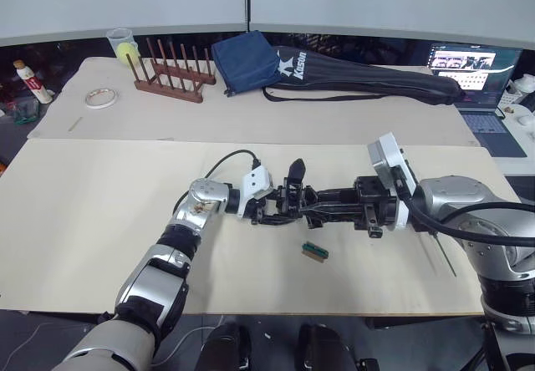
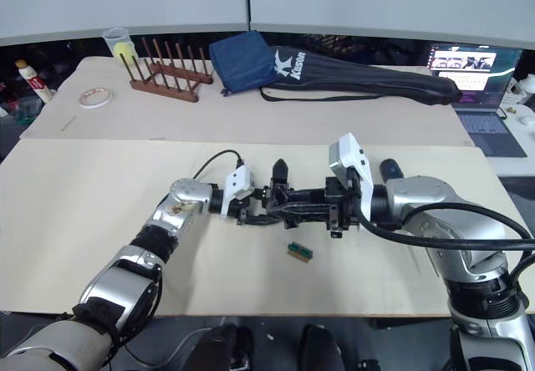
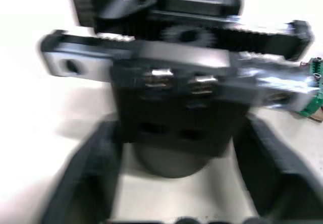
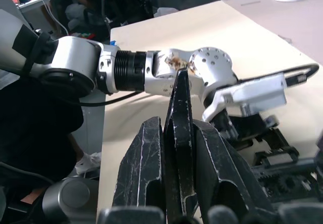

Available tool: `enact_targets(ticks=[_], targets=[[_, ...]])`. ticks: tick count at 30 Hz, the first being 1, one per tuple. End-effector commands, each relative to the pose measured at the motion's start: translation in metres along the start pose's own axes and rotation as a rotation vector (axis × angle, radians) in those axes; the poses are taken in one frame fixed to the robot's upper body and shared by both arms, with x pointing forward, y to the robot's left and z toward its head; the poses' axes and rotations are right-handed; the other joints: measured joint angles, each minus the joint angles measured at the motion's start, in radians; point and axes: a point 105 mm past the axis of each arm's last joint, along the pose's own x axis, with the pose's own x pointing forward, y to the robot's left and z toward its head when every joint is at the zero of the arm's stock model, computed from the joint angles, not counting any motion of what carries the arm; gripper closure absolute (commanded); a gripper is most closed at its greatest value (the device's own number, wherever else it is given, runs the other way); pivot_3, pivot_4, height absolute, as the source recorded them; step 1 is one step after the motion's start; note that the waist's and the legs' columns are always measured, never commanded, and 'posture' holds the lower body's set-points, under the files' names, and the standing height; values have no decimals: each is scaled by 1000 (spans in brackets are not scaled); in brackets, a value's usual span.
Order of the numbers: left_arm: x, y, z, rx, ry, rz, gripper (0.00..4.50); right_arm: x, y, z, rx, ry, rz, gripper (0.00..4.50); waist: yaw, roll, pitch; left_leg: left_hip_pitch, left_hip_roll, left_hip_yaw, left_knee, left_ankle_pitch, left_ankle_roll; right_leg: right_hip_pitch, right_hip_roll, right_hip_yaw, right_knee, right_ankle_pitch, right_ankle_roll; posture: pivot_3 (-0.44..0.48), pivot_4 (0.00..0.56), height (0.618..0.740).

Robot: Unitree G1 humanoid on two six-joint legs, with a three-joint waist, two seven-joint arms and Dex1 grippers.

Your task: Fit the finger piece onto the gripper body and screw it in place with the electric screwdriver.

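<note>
- Two of our grippers meet in the middle of the pale table (image 1: 100,221), almost tip to tip.
- Our left gripper (image 1: 269,205) has its two fingers spread wide around the gripper body (image 1: 288,197). In the left wrist view the black block (image 3: 176,108) sits between them, with a little room on each side. We cannot tell if the fingers press on it.
- One black pointed finger (image 1: 296,170) sticks up from that body.
- Our right gripper (image 4: 177,148) is pinched tight on the finger piece (image 4: 181,133). The flat black piece stands up between the two fingers, and its tip points toward our left arm.
- We think the step now is to bring the piece to the body and slide it on.
- What could go wrong? If the left fingers are loose, a push from the right could shove the body away or tip it over.
- If the piece comes in crooked, it may jam or slip out of our pinch.
- A tiny green-and-red piece (image 1: 315,251) lies on the table just beside our arms. We could knock it away.
- We think the dark round thing (image 2: 389,169) behind our right wrist is the electric screwdriver. A careless swing could roll it off.
</note>
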Motion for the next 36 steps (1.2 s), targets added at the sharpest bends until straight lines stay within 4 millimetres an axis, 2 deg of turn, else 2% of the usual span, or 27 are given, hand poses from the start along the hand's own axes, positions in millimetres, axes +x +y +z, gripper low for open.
enact_targets(ticks=[1,5,13,23,36], targets=[[3,-1,9,39,-18,-24,2224,-1,1,12,-92,-65,0,4150,0,0,0,0,0,0,0,0,0,0,0,0,0,0,0,0,150,740],[4,-5,8,40,-24,-19,2224,5,-10,16,-151,-163,-6,4150,0,0,0,0,0,0,0,0,0,0,0,0,0,0,0,0,150,740],[2,-8,3,58,-6,1,2224,28,-33,-1,-226,-188,33,4150,-2,0,0,0,-1,1,1,0,0,1,0,0,0,0,1,0,150,740],[0,-12,4,56,-8,10,2224,36,-43,-23,-213,-156,33,4150,-3,0,0,0,0,1,2,1,-1,1,0,0,1,0,1,0,150,740],[0,-12,3,48,-5,22,2224,43,-52,-31,-189,-137,16,4150,-6,0,0,0,0,1,2,1,-2,1,1,0,1,0,1,0,150,740]])
